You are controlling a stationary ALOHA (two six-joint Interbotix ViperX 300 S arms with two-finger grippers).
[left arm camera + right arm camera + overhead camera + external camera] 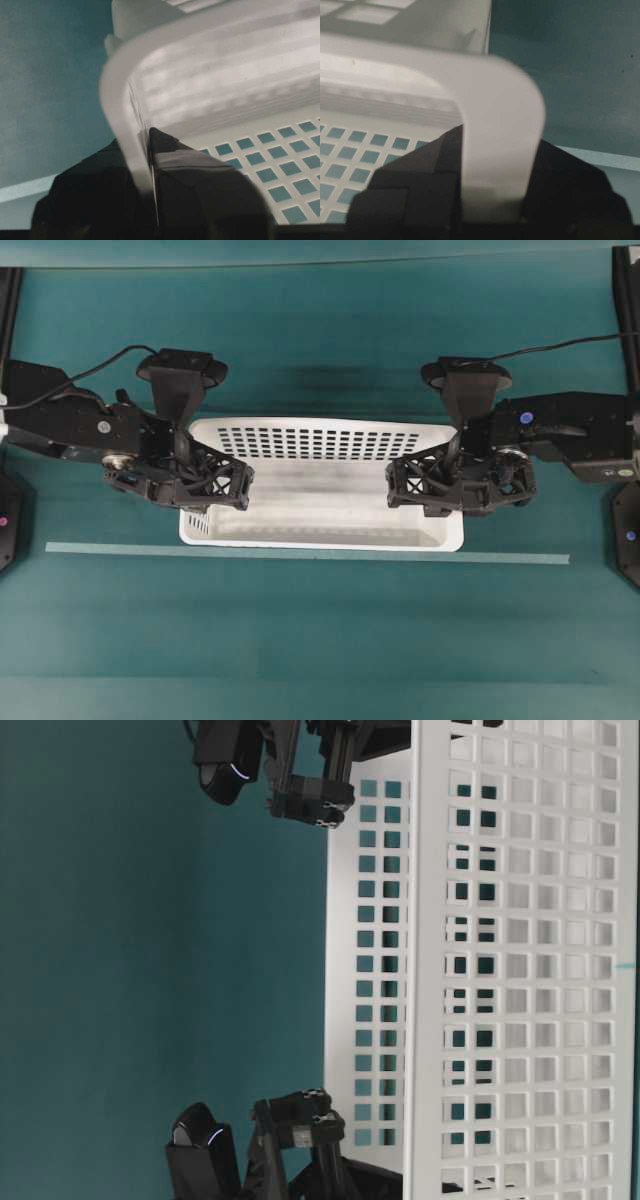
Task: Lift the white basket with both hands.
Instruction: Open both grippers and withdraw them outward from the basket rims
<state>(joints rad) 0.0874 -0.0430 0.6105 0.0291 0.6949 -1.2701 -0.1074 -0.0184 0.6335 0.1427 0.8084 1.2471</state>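
On a teal table (320,640), the white basket (320,505) sits between the arms. The left gripper (150,165) clasps the basket's left rim, one finger on either side. The right gripper (492,200) likewise straddles and pinches the right rim.

No legible text, label, brand, number or sign appears in any of the four views. A small pale sticker (625,472) on the right arm in the overhead view is too small to read.
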